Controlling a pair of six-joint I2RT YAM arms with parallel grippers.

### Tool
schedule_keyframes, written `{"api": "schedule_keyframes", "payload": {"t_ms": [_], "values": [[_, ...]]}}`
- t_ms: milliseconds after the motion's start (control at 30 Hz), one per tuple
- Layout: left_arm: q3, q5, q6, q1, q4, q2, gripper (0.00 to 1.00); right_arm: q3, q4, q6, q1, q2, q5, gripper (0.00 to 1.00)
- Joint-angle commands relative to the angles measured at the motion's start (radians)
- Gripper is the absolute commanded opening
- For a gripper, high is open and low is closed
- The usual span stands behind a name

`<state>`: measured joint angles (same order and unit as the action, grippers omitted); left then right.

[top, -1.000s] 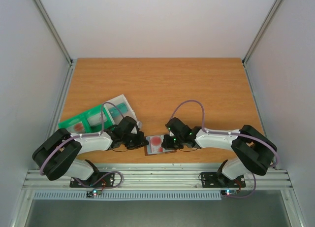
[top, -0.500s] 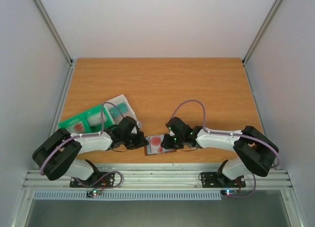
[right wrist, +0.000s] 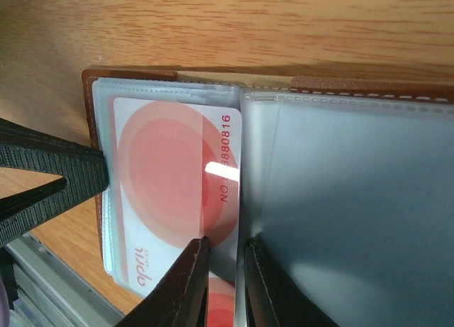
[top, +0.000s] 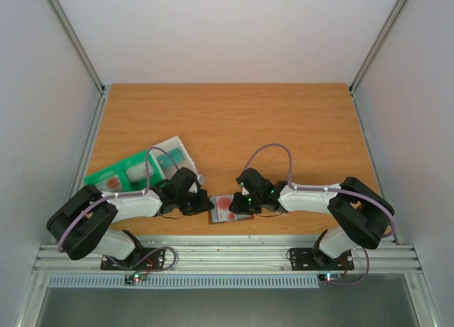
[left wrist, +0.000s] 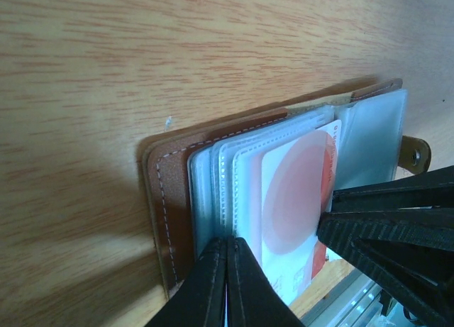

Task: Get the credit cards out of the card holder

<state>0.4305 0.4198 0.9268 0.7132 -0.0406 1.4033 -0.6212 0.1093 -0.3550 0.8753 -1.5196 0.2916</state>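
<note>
Holder [top: 228,208] lies open on the table [top: 234,121] between your arms, left gripper [left wrist: 227,247] pressed together on its sleeve edge, right gripper [right wrist: 225,245] slightly spread astride the top card's [right wrist: 170,185] spine-side edge, card's long axis pointing back at that nearer gripper.

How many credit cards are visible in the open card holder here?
1: a red-circled card in the top clear sleeve of the card holder, on its left half in the top view. More sleeves are stacked beneath it, so other cards may be hidden.
</note>
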Motion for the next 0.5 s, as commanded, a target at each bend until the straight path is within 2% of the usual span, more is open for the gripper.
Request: {"api": "schedule_keyframes", "payload": {"t_ms": [0,267,467], "values": [[-0.007,-0.045,-0.02,0.002,0.076,0.013,0.03,0.024,-0.02,0.003,0.003,-0.024,-0.023,0.16],[-0.008,-0.052,-0.022,0.003,0.086,0.014,0.02,0.047,-0.026,-0.002,0.0,0.0,-0.053,0.02],[-0.009,-0.059,-0.023,0.003,0.085,0.018,0.02,0.059,-0.017,-0.006,-0.002,0.036,-0.061,0.01]]}}
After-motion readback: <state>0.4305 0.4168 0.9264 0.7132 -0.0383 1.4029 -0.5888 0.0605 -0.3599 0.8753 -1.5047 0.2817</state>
